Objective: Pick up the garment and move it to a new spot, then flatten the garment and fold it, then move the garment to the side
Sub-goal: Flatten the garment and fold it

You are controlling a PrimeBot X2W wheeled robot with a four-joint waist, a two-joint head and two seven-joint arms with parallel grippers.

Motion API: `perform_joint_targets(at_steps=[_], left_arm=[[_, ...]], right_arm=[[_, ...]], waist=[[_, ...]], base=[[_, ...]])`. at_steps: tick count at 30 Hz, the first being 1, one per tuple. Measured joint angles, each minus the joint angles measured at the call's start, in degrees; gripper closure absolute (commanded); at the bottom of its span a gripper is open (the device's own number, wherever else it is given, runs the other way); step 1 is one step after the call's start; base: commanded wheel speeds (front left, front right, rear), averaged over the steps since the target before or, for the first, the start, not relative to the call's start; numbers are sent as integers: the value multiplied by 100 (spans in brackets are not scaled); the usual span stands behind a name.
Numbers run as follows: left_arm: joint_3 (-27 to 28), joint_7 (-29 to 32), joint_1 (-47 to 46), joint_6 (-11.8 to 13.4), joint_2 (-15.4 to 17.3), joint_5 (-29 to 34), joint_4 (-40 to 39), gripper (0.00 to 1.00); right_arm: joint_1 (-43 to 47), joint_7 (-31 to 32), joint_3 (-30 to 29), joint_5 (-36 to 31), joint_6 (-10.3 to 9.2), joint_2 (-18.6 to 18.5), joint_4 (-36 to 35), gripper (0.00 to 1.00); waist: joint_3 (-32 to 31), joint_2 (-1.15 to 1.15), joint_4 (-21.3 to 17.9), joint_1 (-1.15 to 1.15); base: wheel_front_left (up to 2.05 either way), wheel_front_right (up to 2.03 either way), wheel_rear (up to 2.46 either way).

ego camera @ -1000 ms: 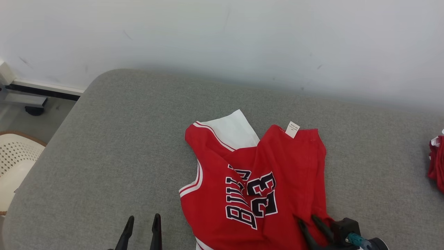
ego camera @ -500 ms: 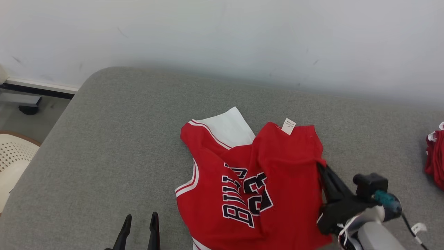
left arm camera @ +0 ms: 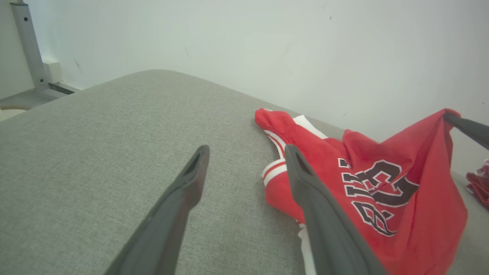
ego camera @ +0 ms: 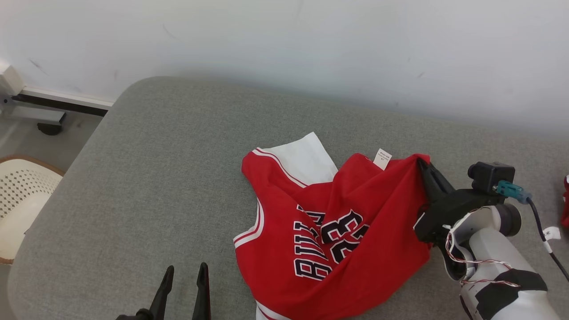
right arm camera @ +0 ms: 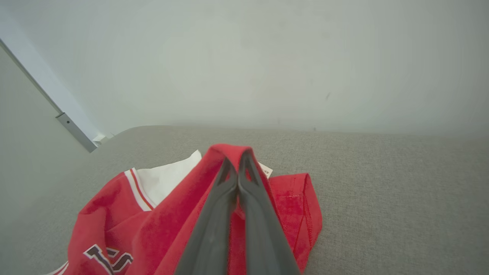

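right pincer [ego camera: 421,164] clenched on jersey [ego camera: 351,249] edge | left pincer [ego camera: 186,268] released beside jersey | grey pad [ego camera: 151,178] open leftward

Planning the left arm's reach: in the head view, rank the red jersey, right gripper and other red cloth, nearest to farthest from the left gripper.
1. Red jersey, just right of the left gripper.
2. Right gripper, at the jersey's far corner.
3. Other red cloth, right edge.

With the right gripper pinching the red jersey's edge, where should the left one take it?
The striped armhole edge on the jersey's left side, approached from the left, low along the cushion: it lies flat and exposed, facing the open left gripper, opposite the right gripper's raised pinch.
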Motion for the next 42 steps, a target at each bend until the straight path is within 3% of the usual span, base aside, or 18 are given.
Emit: perform_joint_targets(at_steps=[1,2,10,20,25,32,33,34,36,38,39,41,42], left_arm=[[-9,0,0,7,-1,-5,10,0],[-12,0,0,8,0,-10,19,0],[43,0,24,21,0,-20,14,0],[21,0,91,21,0,-18,-9,0],[24,0,109,20,0,-15,-41,0],[-21,0,103,11,0,-5,-29,0],[-36,0,98,10,0,-2,-23,0],[-49,0,93,8,-1,5,-20,0],[-57,0,87,4,0,12,-16,0],[-59,0,82,2,0,21,-8,0],[-55,0,82,0,0,21,-8,0],[-45,0,82,-16,0,27,1,0],[-47,0,82,-16,0,27,10,0]], right_arm=[[-55,-88,8,38,0,22,172,69],[-90,-160,41,69,-1,54,324,0],[-32,-675,296,612,-1,32,705,0],[1238,-864,297,1116,-1,-432,-223,0],[1918,-870,243,861,0,-458,-646,0],[1918,-879,103,31,0,-346,-386,0],[1853,-879,92,-91,-1,-334,-279,4],[1777,-880,90,-242,0,-331,-201,17],[1594,-880,100,-584,0,-332,-62,22],[1456,-880,38,-985,0,-343,26,19],[1390,-880,-4,-1163,0,-338,68,30],[1305,-880,-83,-1493,0,-324,237,82],[1263,-880,-92,-1680,0,-316,401,96]], waist=[[-7,0,0,0],[-13,0,0,0],[-68,0,-104,0],[-151,0,-231,-1],[-126,0,-272,-1],[-52,0,-273,-1],[-46,0,-254,0],[-42,0,-235,-1],[-31,0,-195,-1],[-20,0,-152,-1],[-14,0,-132,-1],[-9,0,-101,-1],[-7,0,-87,-1]], base=[[0,0,0],[0,0,0],[0,0,0],[0,0,0],[0,0,0],[0,0,0],[0,0,0],[0,0,0],[0,0,0],[0,0,0],[0,0,0],[0,0,0],[0,0,0]])
